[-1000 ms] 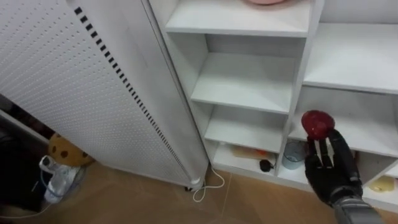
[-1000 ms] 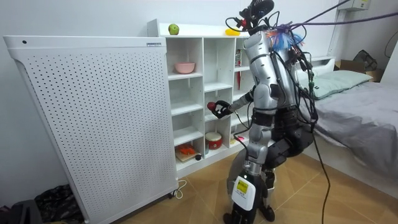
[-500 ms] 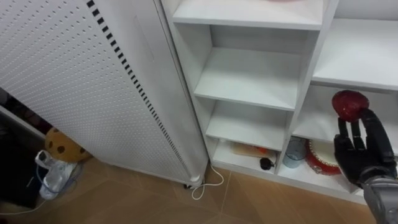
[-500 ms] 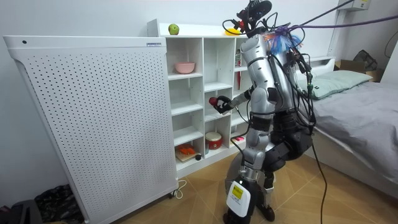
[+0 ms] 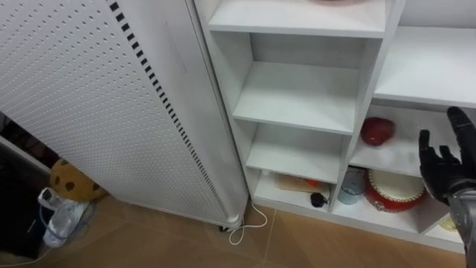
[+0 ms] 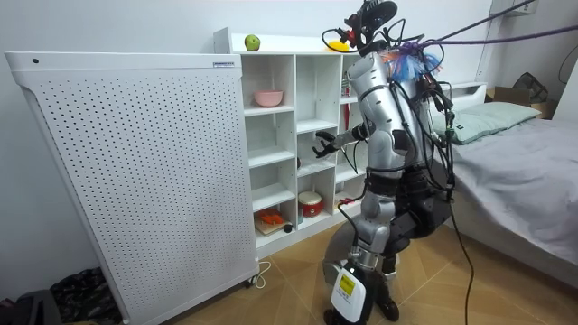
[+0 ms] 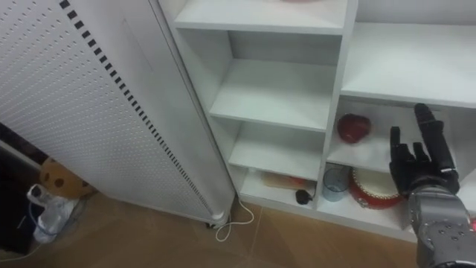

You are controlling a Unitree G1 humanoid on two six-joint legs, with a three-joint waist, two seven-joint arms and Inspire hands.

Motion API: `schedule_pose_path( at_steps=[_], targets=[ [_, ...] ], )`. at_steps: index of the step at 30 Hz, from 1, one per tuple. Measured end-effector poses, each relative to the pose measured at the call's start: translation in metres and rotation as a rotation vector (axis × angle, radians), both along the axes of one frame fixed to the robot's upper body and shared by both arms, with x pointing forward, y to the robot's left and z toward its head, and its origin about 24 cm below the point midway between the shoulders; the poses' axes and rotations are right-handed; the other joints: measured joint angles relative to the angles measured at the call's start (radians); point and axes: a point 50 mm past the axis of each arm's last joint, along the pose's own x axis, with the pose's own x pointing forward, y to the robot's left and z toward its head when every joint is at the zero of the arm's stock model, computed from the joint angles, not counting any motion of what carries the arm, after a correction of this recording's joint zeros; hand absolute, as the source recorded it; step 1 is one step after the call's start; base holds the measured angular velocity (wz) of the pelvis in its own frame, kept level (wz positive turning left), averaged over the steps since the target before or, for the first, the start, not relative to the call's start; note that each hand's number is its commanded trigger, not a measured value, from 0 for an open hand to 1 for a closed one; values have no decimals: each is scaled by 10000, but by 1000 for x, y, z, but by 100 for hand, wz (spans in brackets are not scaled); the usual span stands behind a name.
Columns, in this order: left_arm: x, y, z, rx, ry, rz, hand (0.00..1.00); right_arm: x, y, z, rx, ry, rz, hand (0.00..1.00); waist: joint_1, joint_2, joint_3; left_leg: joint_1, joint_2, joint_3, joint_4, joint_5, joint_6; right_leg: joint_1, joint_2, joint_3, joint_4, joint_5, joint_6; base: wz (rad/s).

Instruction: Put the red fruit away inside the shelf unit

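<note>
Red fruit [image 5: 378, 130] lies on a lower-right shelf of the white closet [image 5: 370, 82], just inside the divider; exact kind hard to tell. Right robot hand [image 5: 446, 164] hovers near it, not touching, fingers straight & spread, holding nothing, wrist cut off at the frame edge. One shelf below, a red round container [image 5: 396, 192] sits partly hidden behind the shelf front.

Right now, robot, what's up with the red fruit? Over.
Right robot hand open, holding nothing. Round dark-red fruit resting on white closet shelf, apart from hand. Nothing blocking.
</note>
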Motion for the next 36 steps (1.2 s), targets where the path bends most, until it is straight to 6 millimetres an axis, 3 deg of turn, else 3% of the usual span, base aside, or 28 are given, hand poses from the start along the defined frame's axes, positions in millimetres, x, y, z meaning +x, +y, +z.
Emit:
schedule_pose_path(
  at_steps=[14, 21, 27, 31, 34, 36],
  targets=[
    [-1, -1, 0, 29, 64, -157, 0, -4, -10, 4, 89, 476, -432, 0, 12, 44, -22, 94, 14, 34, -136, 2, -5, 40, 47, 34, -99, 0, -3, 0],
    [-1, -4, -2, -302, 302, -419, 0, -6, -12, -8, 238, 648, -434, 0, 59, 178, 29, 1037, 34, 83, -565, 9, -18, 951, 58, -52, -493, -11, 25, -1],
    [0, -4, -2, -558, 428, -484, 0, -22, -18, -48, 318, 1487, -524, 0, 68, 117, 69, 2294, 109, 100, -1405, 69, -94, 2212, 204, -197, -1399, 145, 86, -5],
    [2, 1, -3, -426, 660, -423, 0, -46, -8, -100, 860, 2461, -370, 0, -36, 3, 103, 3416, 210, 42, -2493, 303, -179, 3408, 548, -387, -2654, 473, 157, -6],
    [-2, 7, -3, -238, 771, -130, 0, -80, 2, -149, 1161, 3651, -334, 0, -227, -32, 80, 4178, 338, -41, -2926, 336, -236, 4435, 855, -627, -3446, 623, 210, 12],
    [-7, 8, -5, -161, 1015, -103, 0, -106, 21, -184, 1687, 4541, -89, 0, -347, -118, 24, 4772, 381, -49, -3360, 331, -274, 5057, 1036, -662, -4007, 683, 289, -2]
  ],
)
